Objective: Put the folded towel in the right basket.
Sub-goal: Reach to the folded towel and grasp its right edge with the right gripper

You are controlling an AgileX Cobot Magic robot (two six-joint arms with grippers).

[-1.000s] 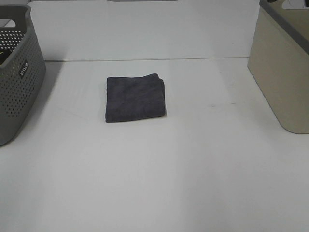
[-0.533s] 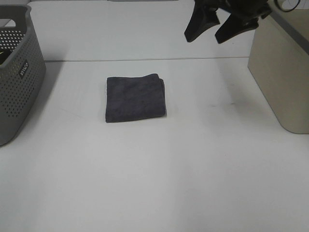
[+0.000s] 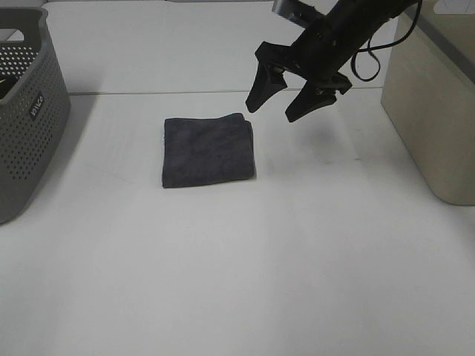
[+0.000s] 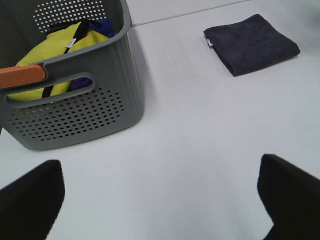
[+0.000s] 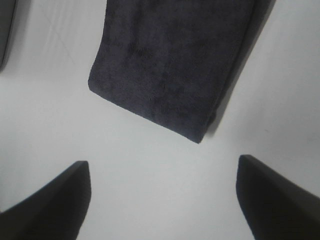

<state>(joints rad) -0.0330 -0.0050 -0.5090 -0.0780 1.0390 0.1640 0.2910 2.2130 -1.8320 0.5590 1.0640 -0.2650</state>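
Moved since a second ago: the right end effector [image 3: 272,113], absent then, has come in from the far right and now hangs above the counter [image 3: 260,259], just beyond the towel's far right corner. Nothing else has shifted.

- Right end effector: jaws spread wide, holding nothing. In its wrist view both dark fingers [image 5: 50,200] straddle bare counter, with the towel's corner ahead of them.
- Left end effector [image 4: 160,162]: jaws likewise spread wide and empty, over bare counter near the left basket, well apart from the towel.
- Towel [image 3: 208,150]: dark grey, folded into a rough square, lying flat on the counter mid-way between the baskets, somewhat nearer the left one. Folded edge on the right side; all four edges clear of any other item.
- Left basket [image 3: 30,111]: grey, perforated walls, at the left counter edge. Holds a yellow cloth [image 4: 55,55] and something blue.
- Right basket [image 3: 434,111]: beige, plain walls, at the right counter edge, partly out of frame; its inside cannot be seen.
- Open room: bare white counter on every side of the towel, a wide strip between towel and right basket, and the whole near half unoccupied.
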